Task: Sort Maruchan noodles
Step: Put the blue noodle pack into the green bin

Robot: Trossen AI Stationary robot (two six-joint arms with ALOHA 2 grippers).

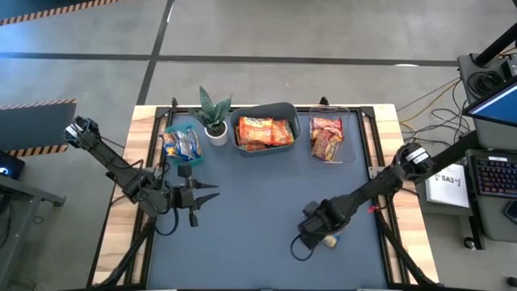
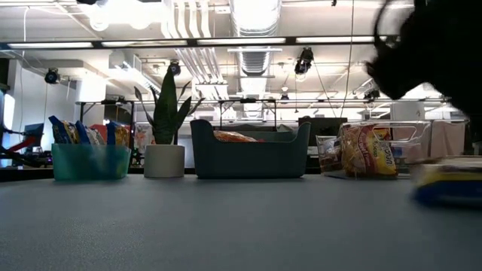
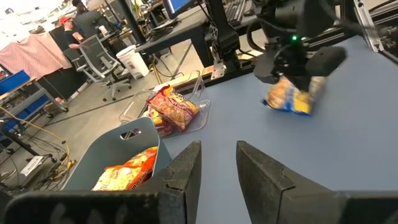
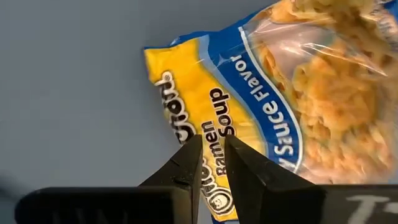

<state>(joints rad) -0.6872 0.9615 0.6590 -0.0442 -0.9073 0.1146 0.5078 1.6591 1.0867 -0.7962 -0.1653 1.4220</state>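
1. My right gripper (image 4: 210, 144) is down on the blue-and-yellow crinkly plastic ramen packet (image 4: 273, 99), fingers narrowed over its edge; whether the film is actually pinched I can't tell.
2. Risk: a thin edge bite on slick film could slip on the lift.
3. My left gripper (image 3: 217, 163) hovers mid-table, fingers slightly apart, empty.
4. Far side: teal bin (image 1: 179, 145), grey tub (image 1: 263, 111), clear tray (image 1: 326, 137) hold the sorted packets. Wrong-bin drop possible.

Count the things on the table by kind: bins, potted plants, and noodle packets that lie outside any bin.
Bins: 3 (teal bin, dark grey bin, clear bin)
Potted plants: 1 (potted green plant)
Packets outside a bin: 1 (blue-and-yellow ramen packet)
Total: 5
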